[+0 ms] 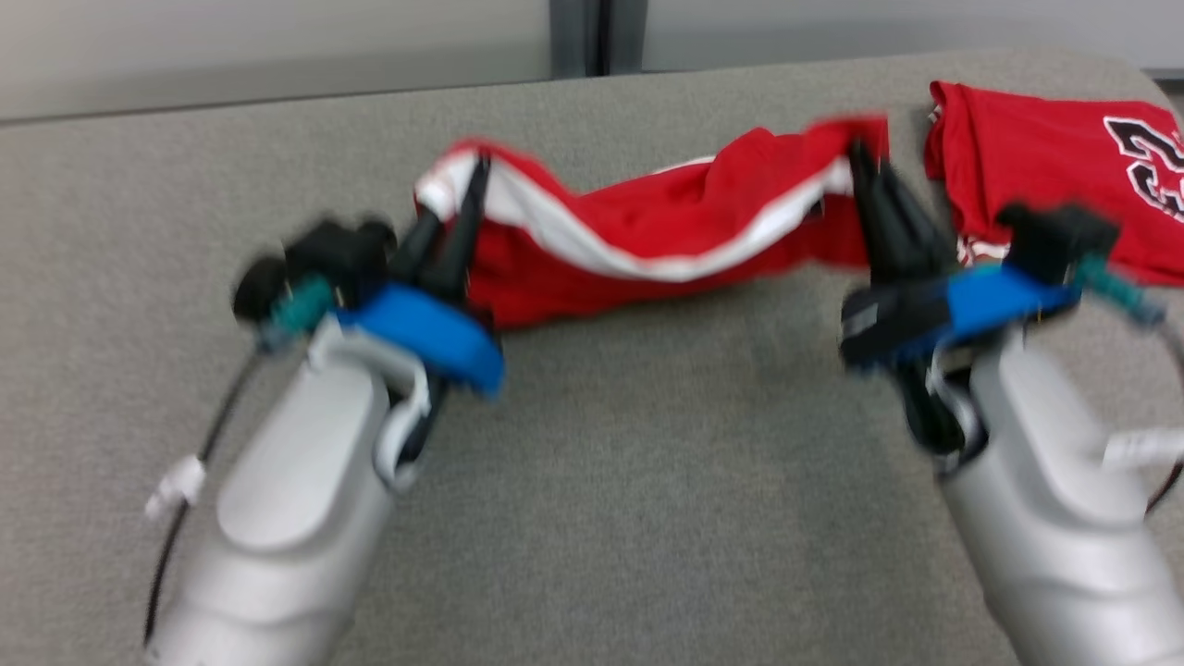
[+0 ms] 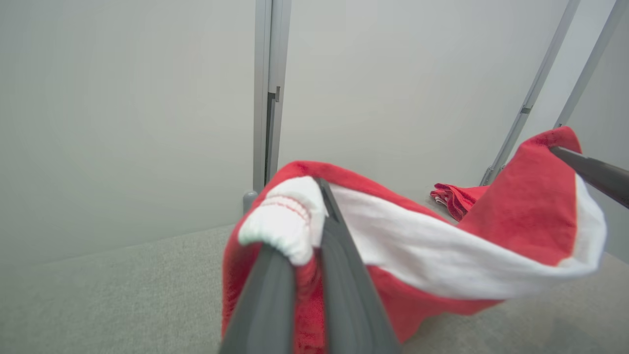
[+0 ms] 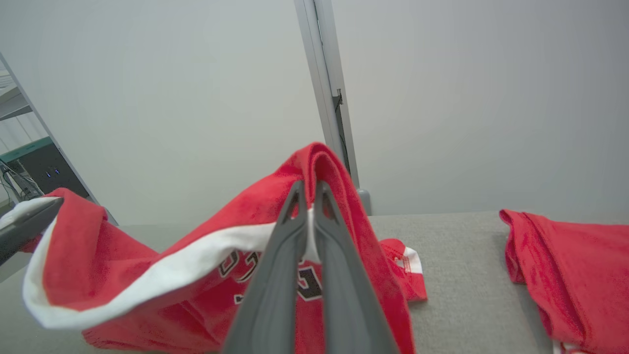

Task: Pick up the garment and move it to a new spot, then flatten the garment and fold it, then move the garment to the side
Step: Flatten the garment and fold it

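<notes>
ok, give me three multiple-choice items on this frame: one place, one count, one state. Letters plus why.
1. Where does the second red jersey lie on the grey table? A far right B near left C centre front
2. How many red garments are there? A one B two C three
3. What state is the held jersey in? A folded flat B held up between left gripper and right gripper C dropped in a heap
Key: 1 A, it lies beyond the right gripper; 2 B, one held, one lying; 3 B, both grippers are shut on its white-trimmed edge.
</notes>
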Robot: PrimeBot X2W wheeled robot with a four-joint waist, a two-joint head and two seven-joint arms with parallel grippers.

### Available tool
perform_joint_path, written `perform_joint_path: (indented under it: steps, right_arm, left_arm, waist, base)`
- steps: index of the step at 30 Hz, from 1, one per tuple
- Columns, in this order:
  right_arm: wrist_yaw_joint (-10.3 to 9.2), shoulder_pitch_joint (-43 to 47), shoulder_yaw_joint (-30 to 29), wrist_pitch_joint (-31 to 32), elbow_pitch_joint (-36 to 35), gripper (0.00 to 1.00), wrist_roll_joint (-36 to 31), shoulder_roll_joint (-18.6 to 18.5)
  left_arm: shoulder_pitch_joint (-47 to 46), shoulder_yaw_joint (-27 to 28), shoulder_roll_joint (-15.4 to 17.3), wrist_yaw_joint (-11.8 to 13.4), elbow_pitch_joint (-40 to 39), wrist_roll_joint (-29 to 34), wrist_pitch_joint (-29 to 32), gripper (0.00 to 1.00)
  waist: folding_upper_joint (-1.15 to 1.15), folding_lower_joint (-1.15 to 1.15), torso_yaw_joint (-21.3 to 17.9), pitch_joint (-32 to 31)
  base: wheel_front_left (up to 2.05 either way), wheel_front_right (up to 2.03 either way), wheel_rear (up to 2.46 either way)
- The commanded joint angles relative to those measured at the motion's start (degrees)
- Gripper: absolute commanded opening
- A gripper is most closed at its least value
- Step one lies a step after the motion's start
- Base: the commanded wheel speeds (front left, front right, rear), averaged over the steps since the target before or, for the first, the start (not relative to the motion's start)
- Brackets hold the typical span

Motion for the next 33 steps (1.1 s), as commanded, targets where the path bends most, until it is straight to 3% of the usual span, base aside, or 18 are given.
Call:
perform_joint_path:
  steps: [1, 11, 20, 23, 27, 29, 33]
  right_arm:
    - [0.01, -3.9, 0.0, 0.8, 0.8, 0.00, 1.4, -0.3]
    - [0.02, -39.6, -5.1, 3.7, 13.3, 0.00, 14.2, 0.7]
    - [0.02, -59.6, -4.4, 0.5, 21.6, 0.00, 17.2, -1.4]
    - [0.01, -58.9, -0.3, -0.1, 22.6, 0.00, 18.4, -2.0]
    - [0.02, -52.6, 4.1, -1.1, 21.1, 0.00, 20.8, -3.5]
    - [0.01, -47.1, 7.1, -1.5, 19.2, 0.00, 22.0, -3.9]
    - [0.01, -35.6, 11.4, -2.0, 15.0, 0.00, 25.7, -5.7]
  left_arm:
    - [-4.0, -0.1, 0.4, -0.5, 0.1, -0.4, 0.6, 0.00]
    - [-37.7, -2.1, 1.5, -0.5, 6.2, -8.1, 5.4, 0.00]
    - [-59.6, -8.4, 1.5, -0.4, 13.6, -9.9, 0.5, 0.00]
    - [-60.6, -11.2, 1.2, -0.4, 14.9, -12.5, -1.5, 0.00]
    - [-55.2, -13.9, 2.3, -0.4, 15.0, -14.7, -2.6, 0.00]
    - [-50.6, -15.2, 2.7, -0.4, 13.8, -14.8, -2.9, 0.00]
    - [-38.4, -12.3, 4.1, -0.4, 8.0, -14.5, -2.9, 0.00]
  waist:
    - [-0.01, -0.01, 1.0, 2.4]
    - [-0.01, -0.01, 1.0, 13.7]
    - [-0.01, -0.01, 0.8, 16.6]
    - [-0.01, -0.01, 1.0, 17.0]
    - [-0.01, -0.01, 1.4, 16.7]
    - [-0.01, -0.01, 1.2, 16.3]
    - [-0.01, -0.01, 1.0, 15.4]
  base:
    - [0.00, 0.00, 0.00]
    - [0.00, 0.00, 0.00]
    - [0.00, 0.00, 0.00]
    - [0.00, 0.00, 0.00]
    - [0.00, 0.00, 0.00]
    - [0.00, 0.00, 0.00]
    - [0.00, 0.00, 0.00]
